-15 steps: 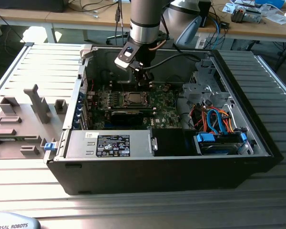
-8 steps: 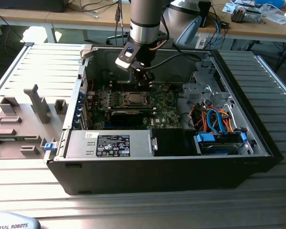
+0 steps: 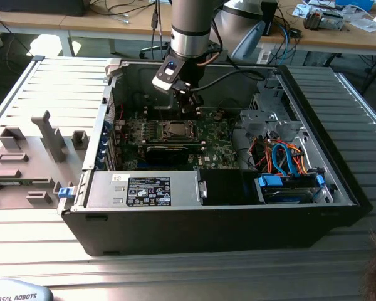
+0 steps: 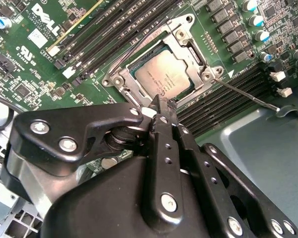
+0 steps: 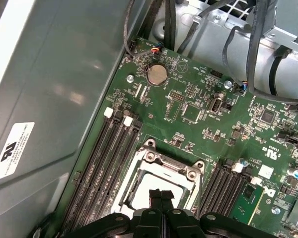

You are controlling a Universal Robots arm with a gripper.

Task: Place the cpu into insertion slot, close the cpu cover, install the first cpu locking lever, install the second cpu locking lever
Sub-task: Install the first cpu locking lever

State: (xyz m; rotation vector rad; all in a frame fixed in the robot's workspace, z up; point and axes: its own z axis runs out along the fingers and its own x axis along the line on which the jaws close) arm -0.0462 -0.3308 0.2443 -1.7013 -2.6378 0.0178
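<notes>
— One end effector (image 4: 158,106) to log. State?
— Fully closed. Fingertips pressed together, nothing between them. Tips sit low at the rim of the cpu cover (image 4: 191,47). Touching or just above it: cannot tell.
— And the cpu?
— The cpu (image 4: 170,74) lies flat in the socket, silver top up. The cover lies down around it, framing it on all sides. The socket is near the middle of the motherboard (image 5: 198,106).
— Any lever?
— One thin lever (image 4: 246,94) runs from a socket corner across the memory slots (image 4: 114,34) on that side. Its hooked end is past the board's edge, over grey metal. Latched or not: cannot tell.
— Further out?
— A coin cell (image 5: 156,74) sits near the board's edge, close to the case wall. The board lies in an open computer case (image 3: 338,182), in the half toward the exterior view's left. A labelled metal box (image 3: 144,188) runs along the case edge nearest that camera. Blue and orange cables (image 3: 282,157) bunch toward the exterior view's right.
— Under it all?
— A slatted grey counter (image 3: 357,100). Grey fixtures (image 3: 47,135) stand by its edge at the exterior view's left.
</notes>
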